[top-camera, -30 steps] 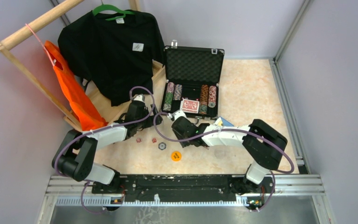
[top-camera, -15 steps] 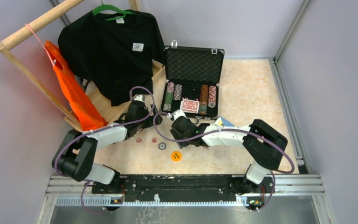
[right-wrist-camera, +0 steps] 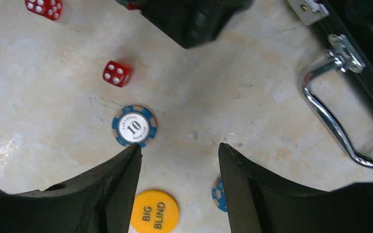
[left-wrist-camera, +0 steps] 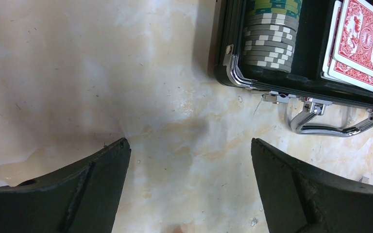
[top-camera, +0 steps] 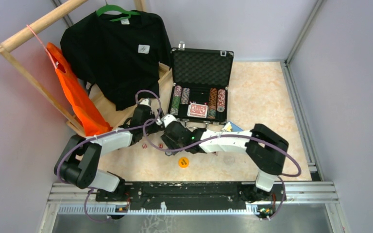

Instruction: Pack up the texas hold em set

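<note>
The black case (top-camera: 201, 87) lies open at the back, its foam lid up, with rows of striped chips (left-wrist-camera: 272, 29) and red-backed cards (left-wrist-camera: 362, 41) inside. My left gripper (left-wrist-camera: 189, 141) stands wide open over bare table just left of the case's front corner, holding nothing. My right gripper (right-wrist-camera: 178, 148) is open and empty, low over the loose pieces in front of the case. A blue "10" chip (right-wrist-camera: 134, 126) lies at its left fingertip. An orange BIG BLIND token (right-wrist-camera: 154, 211) lies between the fingers. Another blue chip (right-wrist-camera: 217, 194) is half hidden by the right finger. Two red dice (right-wrist-camera: 116, 73) lie beyond.
A black T-shirt (top-camera: 119, 48) and an orange bag (top-camera: 75, 94) hang on the wooden rack at the back left. The case's chrome handle (right-wrist-camera: 330, 121) juts out toward the right gripper. A blue-and-white piece (top-camera: 232, 127) lies at the case's front right corner. Walls close both sides.
My right arm has swung left from in front of the case to over the loose chip and dice, and its jaws have opened wider. The left arm has not moved.
</note>
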{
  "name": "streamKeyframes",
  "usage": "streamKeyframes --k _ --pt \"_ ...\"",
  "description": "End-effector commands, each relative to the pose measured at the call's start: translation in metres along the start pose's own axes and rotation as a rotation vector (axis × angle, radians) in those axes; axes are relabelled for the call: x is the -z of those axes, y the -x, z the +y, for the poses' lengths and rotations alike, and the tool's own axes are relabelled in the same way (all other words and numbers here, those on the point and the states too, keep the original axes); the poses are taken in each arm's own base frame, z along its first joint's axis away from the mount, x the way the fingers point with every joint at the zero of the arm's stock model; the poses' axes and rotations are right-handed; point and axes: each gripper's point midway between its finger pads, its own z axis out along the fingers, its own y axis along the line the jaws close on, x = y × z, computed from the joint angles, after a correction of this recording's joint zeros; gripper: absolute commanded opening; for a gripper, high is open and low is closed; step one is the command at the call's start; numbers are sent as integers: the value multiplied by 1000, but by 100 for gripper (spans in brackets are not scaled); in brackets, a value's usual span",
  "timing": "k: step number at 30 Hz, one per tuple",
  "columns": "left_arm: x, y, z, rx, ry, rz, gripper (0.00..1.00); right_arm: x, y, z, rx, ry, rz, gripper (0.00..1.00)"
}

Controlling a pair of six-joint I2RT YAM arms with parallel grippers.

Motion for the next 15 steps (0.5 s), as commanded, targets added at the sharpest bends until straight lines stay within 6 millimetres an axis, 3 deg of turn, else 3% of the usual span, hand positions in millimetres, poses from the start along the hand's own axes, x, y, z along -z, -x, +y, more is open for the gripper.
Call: streamKeyframes --k 1,15 --pt "2 9 -11 1 -54 -28 99 -11 20 24 32 52 -23 60" --pt "-4 4 0 23 -8 10 99 -31 19 51 75 116 27 60"
